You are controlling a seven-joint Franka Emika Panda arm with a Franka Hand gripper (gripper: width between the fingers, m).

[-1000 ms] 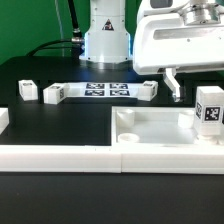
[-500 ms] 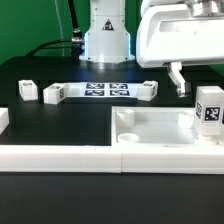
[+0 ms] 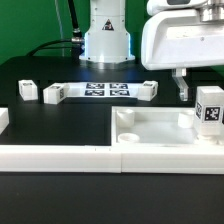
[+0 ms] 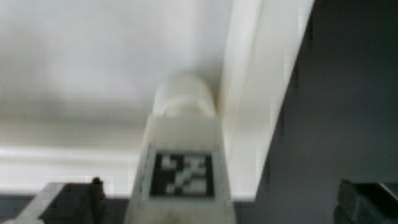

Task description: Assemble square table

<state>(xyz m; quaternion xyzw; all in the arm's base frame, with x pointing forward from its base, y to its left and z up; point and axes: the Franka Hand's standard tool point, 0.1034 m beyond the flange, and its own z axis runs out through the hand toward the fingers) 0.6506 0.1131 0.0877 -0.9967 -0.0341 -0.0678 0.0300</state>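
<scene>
The white square tabletop (image 3: 150,128) lies at the front of the exterior view's right, its raised rim toward me. A white leg (image 3: 209,108) with a black-and-white tag stands upright in its right corner. My gripper (image 3: 183,84) hangs just above and beside this leg. In the wrist view the leg (image 4: 183,140) stands on the tabletop (image 4: 89,80), and my gripper (image 4: 221,205) is open and empty, one dark fingertip (image 4: 71,200) on each side of the leg, well apart from it. Three more leg blocks (image 3: 27,91) (image 3: 53,95) (image 3: 148,90) lie on the black table.
The marker board (image 3: 100,90) lies between the loose legs, in front of the robot base (image 3: 105,40). Long white border rails (image 3: 60,157) run along the front. A white block (image 3: 3,120) sits at the exterior view's left edge.
My gripper has moved toward the exterior view's right, closer over the upright leg. Nothing else has moved.
</scene>
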